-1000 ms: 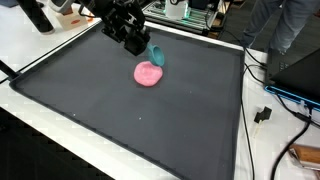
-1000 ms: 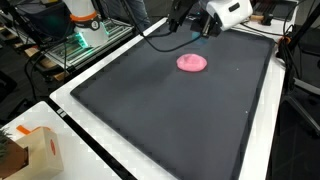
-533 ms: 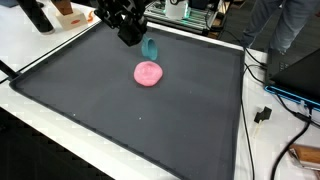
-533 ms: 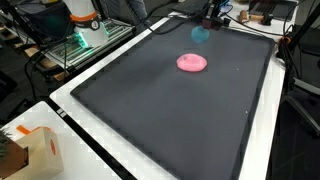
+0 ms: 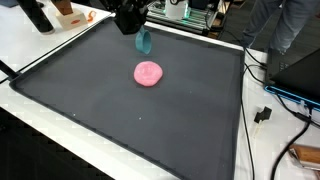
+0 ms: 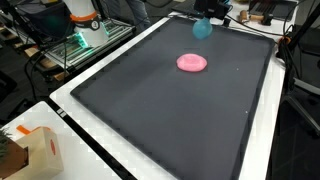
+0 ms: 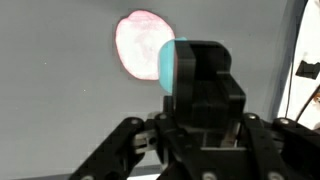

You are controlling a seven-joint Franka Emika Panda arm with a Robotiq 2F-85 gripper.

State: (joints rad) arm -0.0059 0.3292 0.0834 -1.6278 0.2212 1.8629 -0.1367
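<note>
1 claw [image 5: 139, 33] high, around teal cup [image 5: 145, 43]

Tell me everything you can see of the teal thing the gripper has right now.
The teal thing is small, smooth and plastic-looking, with a rounded outline, perhaps a little cup or bowl; its exact shape is unclear. The gripper clamps it from above and holds it in the air over the far part of the black mat, touching nothing else. It hangs beyond the pink disc. The wrist view shows only a curved teal edge.
</note>
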